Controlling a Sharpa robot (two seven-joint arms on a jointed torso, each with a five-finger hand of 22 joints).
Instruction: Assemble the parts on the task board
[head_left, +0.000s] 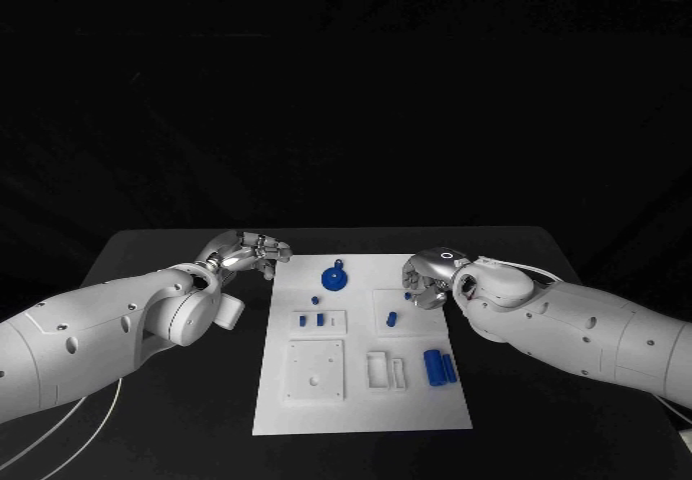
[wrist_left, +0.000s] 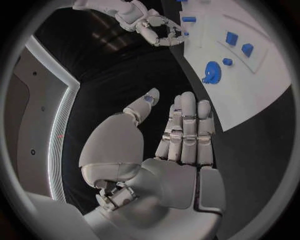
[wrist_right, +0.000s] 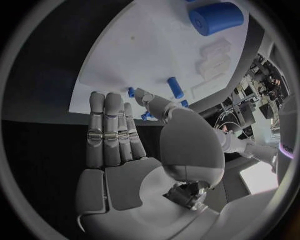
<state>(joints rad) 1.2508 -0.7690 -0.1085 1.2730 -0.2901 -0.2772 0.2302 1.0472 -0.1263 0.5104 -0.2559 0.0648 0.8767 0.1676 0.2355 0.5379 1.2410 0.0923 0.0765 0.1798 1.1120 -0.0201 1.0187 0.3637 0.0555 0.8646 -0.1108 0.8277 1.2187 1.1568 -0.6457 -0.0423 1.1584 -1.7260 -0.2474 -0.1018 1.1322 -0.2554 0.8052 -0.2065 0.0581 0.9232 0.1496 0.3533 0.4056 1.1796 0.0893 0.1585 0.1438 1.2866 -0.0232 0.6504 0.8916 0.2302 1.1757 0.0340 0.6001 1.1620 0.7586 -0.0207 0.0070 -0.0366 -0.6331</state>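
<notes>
Starting step: nothing is held, both the left hand (head_left: 245, 252) and right hand (head_left: 428, 275) with fingers straight and close together. A blue part (head_left: 391, 319) just beyond the right fingers must be grasped next.

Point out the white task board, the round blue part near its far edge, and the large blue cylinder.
white task board (head_left: 361, 410), head view, bare near edge.
round blue part (head_left: 335, 279), head view, its middle.
large blue cylinder (wrist_right: 215, 19), right wrist view, its side.

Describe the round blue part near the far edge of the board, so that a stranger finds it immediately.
Start at the white task board on the black table. Near its far edge, between the two hands, lies the round blue part. It is disc-shaped and the widest blue piece; the others are small pegs, blocks or cylinders.
</notes>
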